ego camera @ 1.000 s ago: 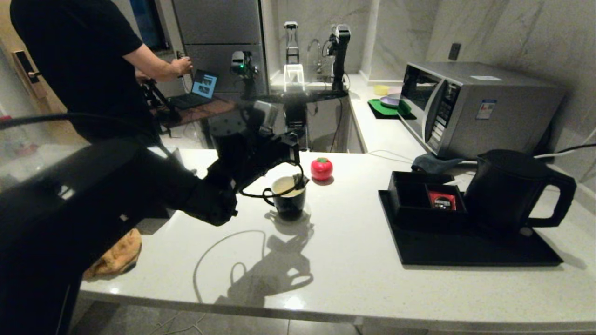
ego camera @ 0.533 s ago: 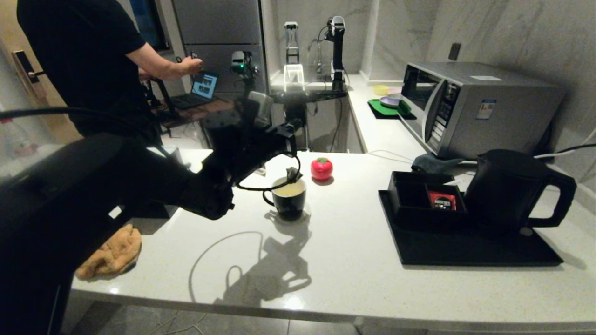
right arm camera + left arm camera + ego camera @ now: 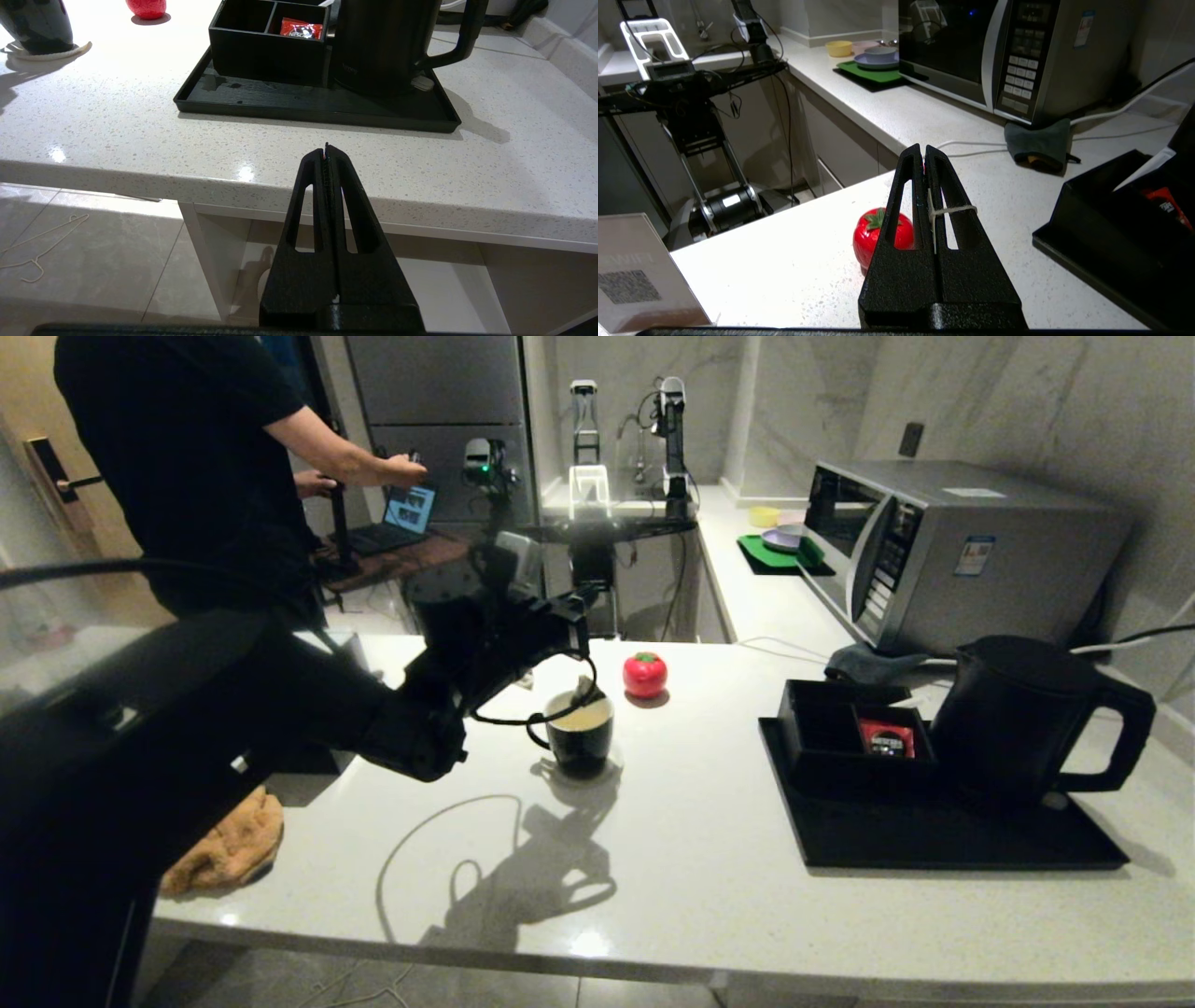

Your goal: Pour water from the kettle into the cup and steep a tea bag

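Observation:
The cup, a small black mug with a pale inside, stands mid-table and holds pale yellowish water. My left gripper hovers just above it, shut on the white string of the tea bag. The bag hangs at the cup's far rim, over the water. The black kettle stands upright on the black tray at the right, with nothing touching it. My right gripper is shut and empty, low in front of the table's front edge, out of the head view.
A black compartment box with a red sachet sits on the tray beside the kettle. A red tomato-shaped object is behind the cup. A microwave stands at the back right, an orange cloth at the front left, and a person behind.
My left gripper has barely moved, and the tea bag still hangs at the cup's rim. The person behind has shifted right.

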Robot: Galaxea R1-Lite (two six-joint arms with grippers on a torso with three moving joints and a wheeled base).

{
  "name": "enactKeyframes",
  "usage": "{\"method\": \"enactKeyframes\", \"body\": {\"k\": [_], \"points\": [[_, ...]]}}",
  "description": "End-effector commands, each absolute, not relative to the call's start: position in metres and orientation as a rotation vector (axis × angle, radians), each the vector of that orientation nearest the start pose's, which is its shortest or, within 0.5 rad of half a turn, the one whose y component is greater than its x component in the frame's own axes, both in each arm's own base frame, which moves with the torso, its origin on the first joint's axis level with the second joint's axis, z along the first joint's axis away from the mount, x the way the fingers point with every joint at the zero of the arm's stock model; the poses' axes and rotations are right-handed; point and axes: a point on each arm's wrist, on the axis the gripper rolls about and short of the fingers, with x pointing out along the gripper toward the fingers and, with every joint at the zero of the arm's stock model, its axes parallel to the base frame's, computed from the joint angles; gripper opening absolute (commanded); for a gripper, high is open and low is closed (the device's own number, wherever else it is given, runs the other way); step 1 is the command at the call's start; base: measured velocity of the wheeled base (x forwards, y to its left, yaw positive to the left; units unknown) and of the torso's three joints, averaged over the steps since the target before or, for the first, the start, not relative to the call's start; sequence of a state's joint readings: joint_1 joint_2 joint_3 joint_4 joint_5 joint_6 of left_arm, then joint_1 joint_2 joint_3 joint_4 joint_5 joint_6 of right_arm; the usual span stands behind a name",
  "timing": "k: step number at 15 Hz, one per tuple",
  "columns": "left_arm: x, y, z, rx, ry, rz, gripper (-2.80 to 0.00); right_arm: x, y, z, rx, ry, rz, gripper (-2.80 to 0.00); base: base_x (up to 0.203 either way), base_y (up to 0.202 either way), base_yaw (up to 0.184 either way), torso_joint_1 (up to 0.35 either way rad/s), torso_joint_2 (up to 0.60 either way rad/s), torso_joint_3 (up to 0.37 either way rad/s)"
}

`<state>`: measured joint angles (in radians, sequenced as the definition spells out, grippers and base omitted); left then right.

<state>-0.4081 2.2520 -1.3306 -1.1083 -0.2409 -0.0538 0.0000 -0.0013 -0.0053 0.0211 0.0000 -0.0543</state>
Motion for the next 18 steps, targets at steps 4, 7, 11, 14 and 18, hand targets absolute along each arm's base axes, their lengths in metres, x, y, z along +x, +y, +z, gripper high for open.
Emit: {"method": "enactKeyframes", "body": {"k": [4,7,11,14,18], "points": [[0.420,-0.190,0.140,-0.065,-0.136,-0.661,-2.80,-0.023,0.000,0.075,-0.055,0.015,0.000,-2.80,0.000,0.000,0.000,0.000,0.00,0.000],[0.422,-0.191,0.131,-0.058,-0.119,-0.664,-2.80,-0.023,0.000,0.075,-0.055,0.017,0.000,-2.80,0.000,0.000,0.000,0.000,0.00,0.000],[0.427,-0.194,0.112,-0.062,-0.146,-0.665,-2.80,-0.023,0.000,0.075,-0.055,0.017,0.000,-2.80,0.000,0.000,0.000,0.000,0.00,0.000],[0.424,-0.196,0.093,-0.062,-0.141,-0.671,-2.80,-0.023,0.000,0.075,-0.055,0.015,0.000,-2.80,0.000,0.000,0.000,0.000,0.00,0.000],[0.406,-0.196,0.066,-0.061,-0.097,-0.688,-2.80,-0.023,0.000,0.075,-0.055,0.015,0.000,-2.80,0.000,0.000,0.000,0.000,0.00,0.000]]}}
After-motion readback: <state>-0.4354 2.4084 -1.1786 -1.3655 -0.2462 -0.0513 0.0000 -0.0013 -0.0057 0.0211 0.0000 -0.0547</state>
